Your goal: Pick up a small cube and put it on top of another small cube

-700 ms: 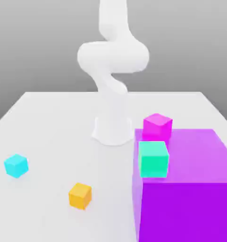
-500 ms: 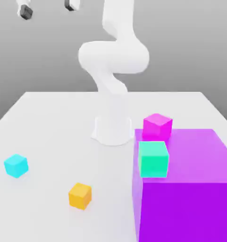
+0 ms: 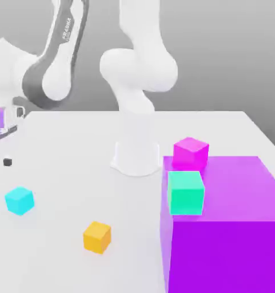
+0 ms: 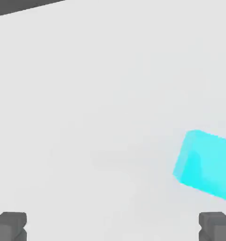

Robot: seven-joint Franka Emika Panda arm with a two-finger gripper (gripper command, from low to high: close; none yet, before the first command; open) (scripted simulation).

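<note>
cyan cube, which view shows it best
The exterior view: the cyan cube sits whole on the table, apart from the orange cube. The hand view shows it larger but cut off at the picture's edge.

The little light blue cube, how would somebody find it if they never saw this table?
Start at the big purple block on the exterior view's right, then cross the white table to its far left side. The small cyan cube sits there alone; its nearest neighbour is orange, and the greener teal cube sits on the purple block.

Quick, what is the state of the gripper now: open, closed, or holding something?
Gripper: open and holding nothing; the cyan cube lies on the table, not between the fingers.
</note>
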